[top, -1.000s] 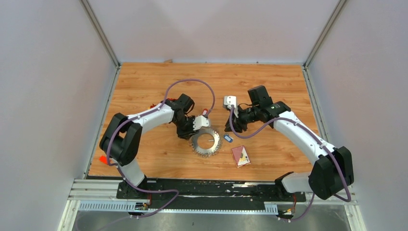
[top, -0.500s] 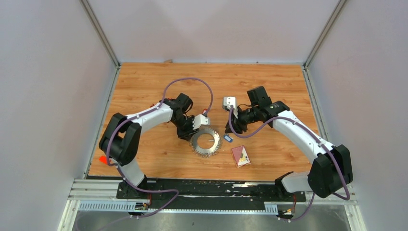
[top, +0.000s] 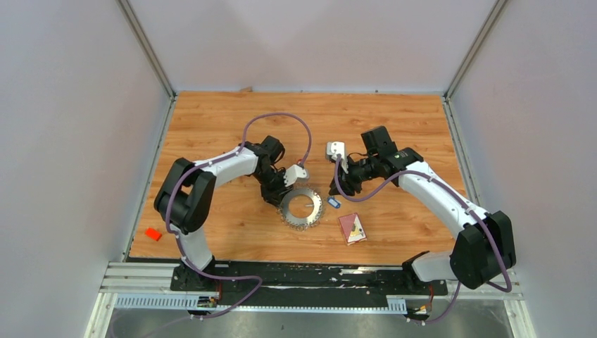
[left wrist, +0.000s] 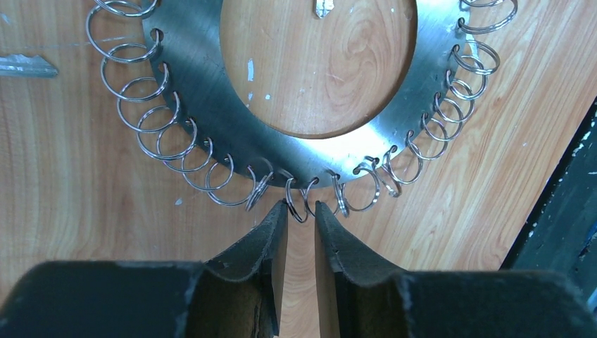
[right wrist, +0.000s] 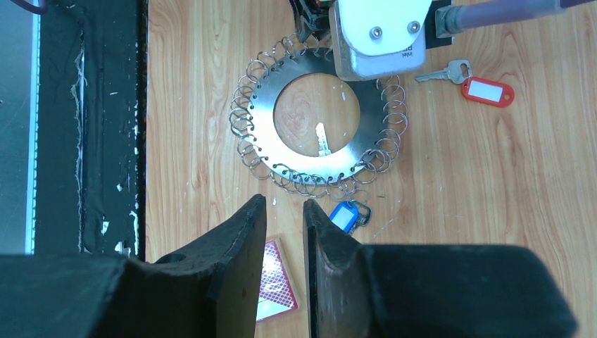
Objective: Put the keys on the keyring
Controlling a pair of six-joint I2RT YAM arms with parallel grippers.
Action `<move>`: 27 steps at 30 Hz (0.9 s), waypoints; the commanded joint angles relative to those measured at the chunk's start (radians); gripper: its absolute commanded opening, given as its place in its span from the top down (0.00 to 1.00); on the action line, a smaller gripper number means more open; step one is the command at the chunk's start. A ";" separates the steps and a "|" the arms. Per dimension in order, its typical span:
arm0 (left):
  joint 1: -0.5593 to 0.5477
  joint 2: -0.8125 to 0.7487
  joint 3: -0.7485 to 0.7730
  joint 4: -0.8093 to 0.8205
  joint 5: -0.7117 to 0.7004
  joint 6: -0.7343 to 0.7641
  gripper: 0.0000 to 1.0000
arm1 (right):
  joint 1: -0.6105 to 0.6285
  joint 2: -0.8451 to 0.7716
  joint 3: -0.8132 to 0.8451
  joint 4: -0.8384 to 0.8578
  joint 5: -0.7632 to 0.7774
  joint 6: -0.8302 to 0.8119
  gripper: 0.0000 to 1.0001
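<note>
1. The keyring (top: 300, 206): a grey metal disc with an open centre, laid flat on the wooden table (top: 394, 127). Its rim is fringed all round with small wire loops. Every place below is given from it.

2. A key blade (right wrist: 322, 141): bare and silvery, seen lying on the wood inside the keyring's open centre.

3. A blue-tagged key (right wrist: 343, 215): laid just outside the rim on the keyring's right side, close against the fringe of loops. Whether it touches them cannot be made out.

4. A red-tagged key (right wrist: 488, 91): laid on the wood on the keyring's far side, apart from the rim. Its silvery blade is pointed back toward the left arm's white housing.

5. The left gripper (left wrist: 301, 211): set down at the keyring's far-left rim, with the fingertips brought to the fringe. A narrow gap is shown between the fingers and one small loop stands in it. Whether that loop is pinched cannot be told.

6. The right gripper (right wrist: 283, 204): held above the table on the keyring's far-right side, apart from it. Its fingers are parted by a narrow gap and nothing is held between them.

7. A maroon card (top: 352, 228): laid flat to the keyring's near right, beyond the blue-tagged key.

8. A red block (top: 152, 233): placed well apart to the keyring's left, by the table's near-left edge.
</note>
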 commanded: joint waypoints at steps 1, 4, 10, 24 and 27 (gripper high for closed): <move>0.003 0.018 0.044 -0.005 0.024 -0.038 0.72 | 0.007 0.006 0.035 0.001 -0.024 -0.023 0.73; 0.003 0.026 0.046 -0.004 0.028 -0.044 0.73 | 0.010 0.009 0.035 0.000 -0.022 -0.024 0.73; 0.003 0.032 0.056 -0.009 0.041 -0.049 0.80 | 0.013 0.013 0.036 -0.001 -0.019 -0.024 0.73; 0.020 -0.036 0.068 -0.022 0.082 -0.044 1.00 | 0.018 0.020 0.038 -0.004 -0.017 -0.023 0.73; 0.020 -0.083 0.066 -0.030 0.117 -0.022 1.00 | 0.019 0.013 0.043 0.006 -0.025 -0.006 0.74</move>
